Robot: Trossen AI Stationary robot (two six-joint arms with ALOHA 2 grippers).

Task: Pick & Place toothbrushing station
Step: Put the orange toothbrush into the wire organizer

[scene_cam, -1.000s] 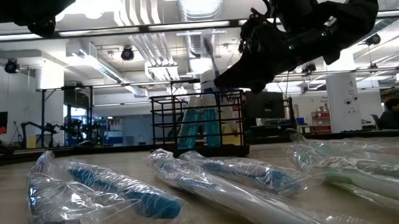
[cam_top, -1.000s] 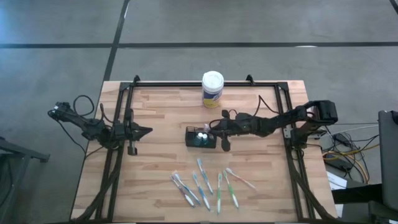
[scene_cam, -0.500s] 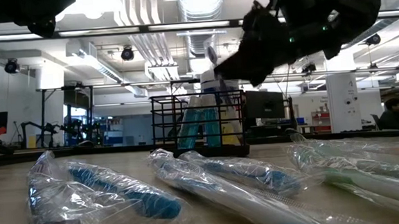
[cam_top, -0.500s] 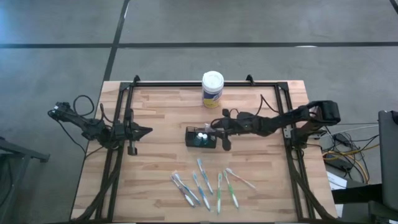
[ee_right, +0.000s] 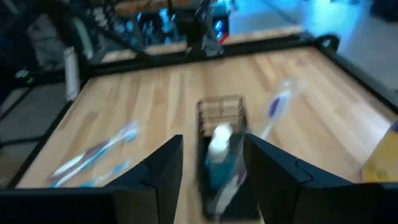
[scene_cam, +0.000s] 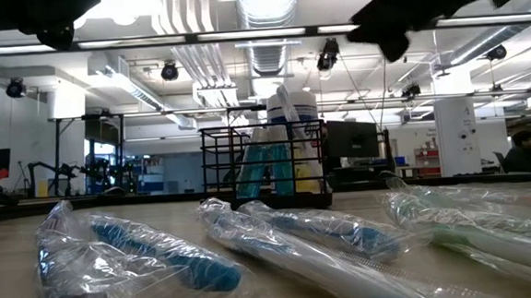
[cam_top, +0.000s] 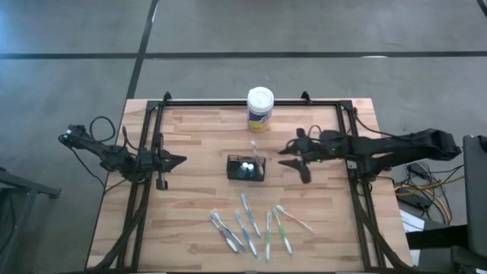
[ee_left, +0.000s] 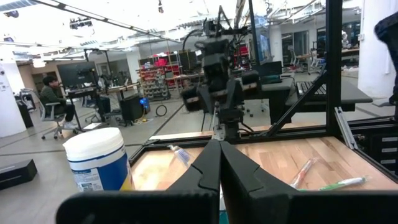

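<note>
The black wire-mesh caddy [cam_top: 246, 168] stands mid-table with two white-capped tubes [cam_top: 246, 165] inside. One toothbrush [cam_top: 253, 148] stands in it, leaning over its far rim; it also shows in the right wrist view [ee_right: 273, 109]. Several wrapped blue, green and white toothbrushes [cam_top: 251, 224] lie flat near the table's near edge. My right gripper [cam_top: 294, 161] is open and empty, hovering to the right of the caddy [ee_right: 221, 115]. My left gripper [cam_top: 178, 160] is shut and empty, well to the left of the caddy.
A white-lidded canister with a yellow label [cam_top: 260, 109] stands at the far edge behind the caddy. A black frame [cam_top: 156, 114] runs along the table's sides and far edge. Bare wood lies between the caddy and the loose toothbrushes.
My right gripper has drawn back from the caddy toward the table's right edge and has risen. The toothbrush that was at its fingers now stands alone in the caddy, leaning toward the far edge. The caddy has stayed in place.
</note>
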